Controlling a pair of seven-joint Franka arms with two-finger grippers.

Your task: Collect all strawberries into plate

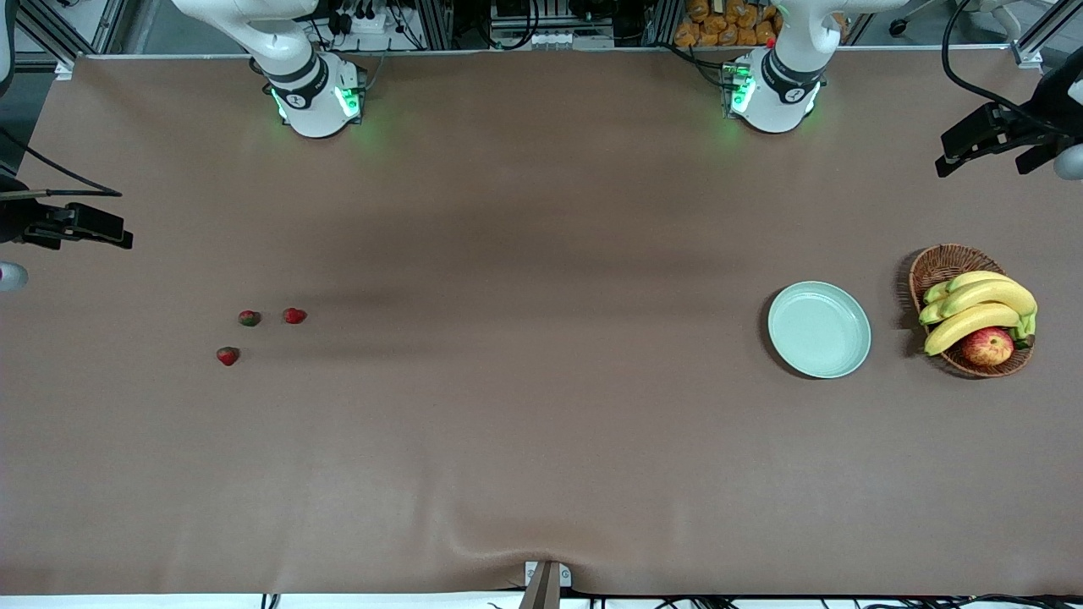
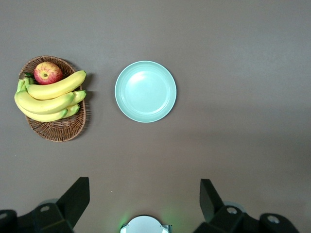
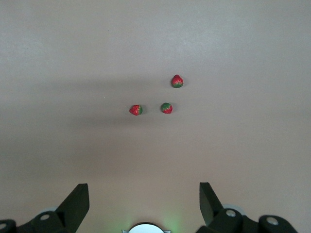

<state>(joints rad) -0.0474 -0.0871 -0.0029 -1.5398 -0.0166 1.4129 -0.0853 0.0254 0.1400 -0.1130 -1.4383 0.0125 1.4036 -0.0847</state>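
Observation:
Three strawberries lie close together on the brown table toward the right arm's end: one (image 1: 249, 318), one beside it (image 1: 294, 315), and one nearer the front camera (image 1: 228, 356). They show in the right wrist view (image 3: 177, 81) (image 3: 166, 108) (image 3: 136, 109). The pale mint-green plate (image 1: 819, 329) sits bare toward the left arm's end, also in the left wrist view (image 2: 146, 91). My right gripper (image 3: 143, 194) is open and empty, high over the table by the strawberries (image 1: 85, 241). My left gripper (image 2: 144, 194) (image 1: 983, 167) is open and empty, high over the table near the plate.
A brown wicker basket (image 1: 943, 262) with bananas (image 1: 981, 309) and a red-yellow apple (image 1: 987, 346) stands beside the plate, at the left arm's end; it also shows in the left wrist view (image 2: 58, 131). The two arm bases (image 1: 317, 101) (image 1: 774, 93) stand along the table's edge.

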